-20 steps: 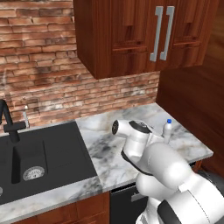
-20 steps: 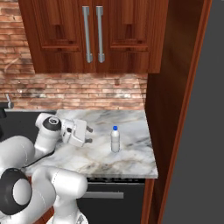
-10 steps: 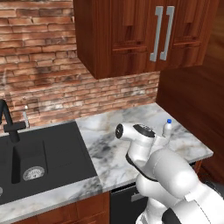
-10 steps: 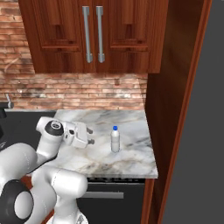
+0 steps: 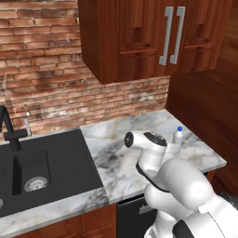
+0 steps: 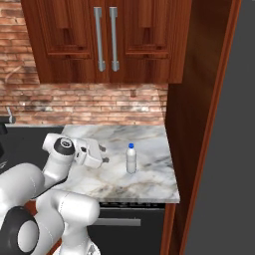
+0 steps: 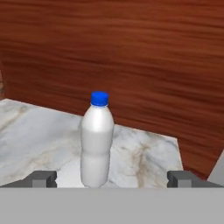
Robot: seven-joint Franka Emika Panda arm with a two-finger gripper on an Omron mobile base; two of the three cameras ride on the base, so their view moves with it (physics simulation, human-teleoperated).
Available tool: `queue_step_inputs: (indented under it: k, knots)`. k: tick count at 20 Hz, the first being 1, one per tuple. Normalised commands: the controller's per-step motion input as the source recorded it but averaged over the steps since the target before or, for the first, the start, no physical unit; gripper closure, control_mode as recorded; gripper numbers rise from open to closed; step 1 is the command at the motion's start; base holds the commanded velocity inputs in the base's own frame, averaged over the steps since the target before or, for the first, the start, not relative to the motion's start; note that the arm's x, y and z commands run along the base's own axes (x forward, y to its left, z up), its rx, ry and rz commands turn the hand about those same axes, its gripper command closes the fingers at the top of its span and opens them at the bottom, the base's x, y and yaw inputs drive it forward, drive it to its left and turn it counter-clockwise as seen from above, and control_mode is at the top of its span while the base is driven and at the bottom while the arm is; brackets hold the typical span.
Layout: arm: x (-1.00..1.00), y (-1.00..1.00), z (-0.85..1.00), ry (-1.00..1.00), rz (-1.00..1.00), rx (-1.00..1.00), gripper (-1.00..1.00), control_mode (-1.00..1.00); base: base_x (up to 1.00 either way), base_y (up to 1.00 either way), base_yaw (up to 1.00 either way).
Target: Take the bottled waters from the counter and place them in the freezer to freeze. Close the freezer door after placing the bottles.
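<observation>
The gripper (image 6: 103,154) is level with the bottle (image 6: 131,159), jaws spread fully wide and holding nothing. That bottle stands upright on the counter (image 6: 149,182) just ahead of the jaws, left of centre between them, probably lined up for a side grab.

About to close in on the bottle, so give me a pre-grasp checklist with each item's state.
1. Bottled water upright on the counter, cap on: ok.
2. Gripper open, nothing in it: ok.
3. Bottle lies between the two fingertips in the hand view: ok.
4. Gripper short of the bottle, not touching: ok.
5. Path between gripper and bottle free: ok.
6. Freezer door state: cannot tell.
</observation>
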Motion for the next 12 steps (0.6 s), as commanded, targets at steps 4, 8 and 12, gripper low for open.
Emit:
queue_step_inputs:
  k: [4, 8, 12]
  knots:
    - [0.01, -0.08, -0.06, 0.00, 0.07, 0.00, -1.00, -1.00, 0.00, 0.00, 0.00]
    - [0.14, -0.04, -0.02, 0.00, 0.00, 0.00, -1.00, -1.00, 0.00, 0.00, 0.00]
    - [0.16, -0.04, -0.05, 0.00, 0.00, 0.00, -1.00, -1.00, 0.00, 0.00, 0.00]
